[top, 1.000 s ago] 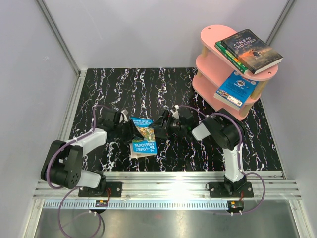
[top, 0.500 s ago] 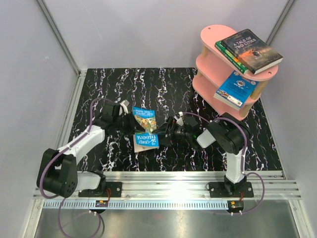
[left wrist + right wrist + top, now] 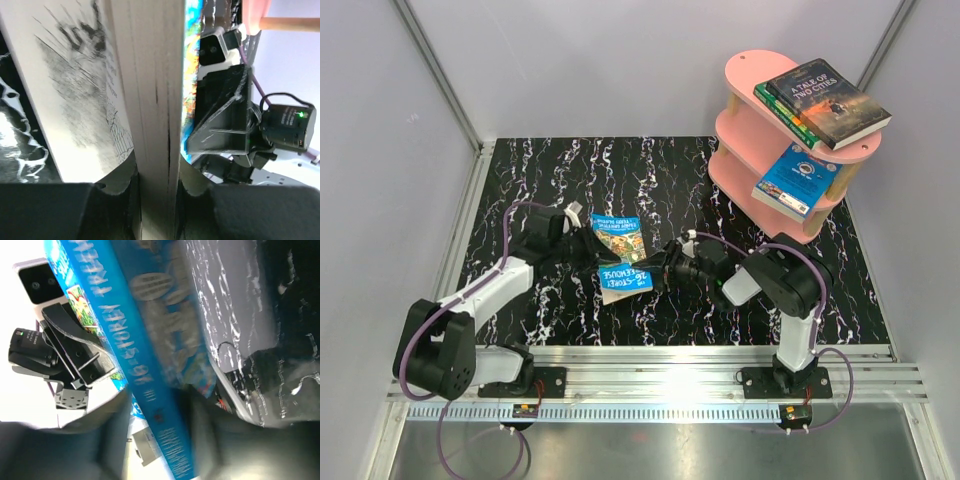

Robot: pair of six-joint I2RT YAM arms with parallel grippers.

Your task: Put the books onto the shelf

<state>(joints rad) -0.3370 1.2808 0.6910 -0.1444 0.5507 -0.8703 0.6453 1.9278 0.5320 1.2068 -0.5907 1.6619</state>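
Note:
A blue and green Treehouse book [image 3: 620,262] stands tilted off the mat at the middle. My left gripper [image 3: 585,248] is shut on its page edge [image 3: 150,100] from the left. My right gripper [image 3: 655,270] comes in from the right, and its jaws straddle the blue spine [image 3: 145,365] with a gap on one side, blurred in the right wrist view. The pink shelf [image 3: 750,70] stands at the back right. On its top tier lie the dark Tale of Two Cities [image 3: 828,100] and a green book [image 3: 775,105]. A blue book [image 3: 795,180] rests on the middle tier.
A black marbled mat [image 3: 550,170] covers the table between white walls. A metal rail [image 3: 650,365] runs along the near edge by the arm bases. The shelf's lowest tier [image 3: 740,190] sits close to the right arm's elbow.
The left gripper closed on the book and tipped it up off the mat. The right gripper rose at the spine and its jaws have narrowed around it.

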